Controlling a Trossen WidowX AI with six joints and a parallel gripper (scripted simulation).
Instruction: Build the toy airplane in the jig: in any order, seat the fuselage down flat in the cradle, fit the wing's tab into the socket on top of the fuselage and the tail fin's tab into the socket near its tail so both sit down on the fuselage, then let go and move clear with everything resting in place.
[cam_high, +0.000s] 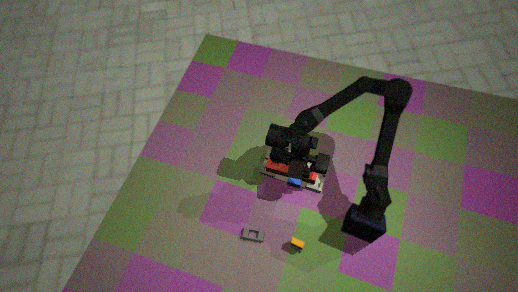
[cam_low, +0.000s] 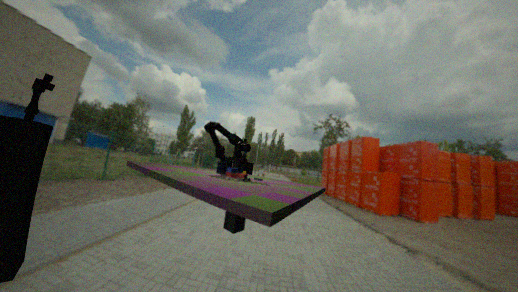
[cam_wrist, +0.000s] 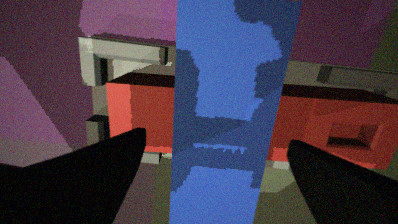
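Observation:
The red fuselage (cam_high: 276, 165) (cam_wrist: 152, 117) lies lengthwise in the grey jig (cam_high: 318, 185) (cam_wrist: 132, 51). The blue wing (cam_high: 294, 182) (cam_wrist: 225, 90) lies crosswise over the fuselage's middle; whether it sits fully down cannot be told, as its tab and socket are hidden. My gripper (cam_wrist: 217, 141) is open, one finger on each side of the wing, with gaps to both its edges. In the top view the arm's dark end covers part of wing and fuselage. The fuselage's tail socket shows empty in the wrist view. The orange tail fin (cam_high: 297, 243) lies away from the jig.
A small grey frame-like holder (cam_high: 252, 238) lies on the checkered table top (cam_high: 170, 215), left of the tail fin in the top view. The arm's base (cam_high: 365, 223) stands to the right. In the exterior view the parts are tiny and mostly dark.

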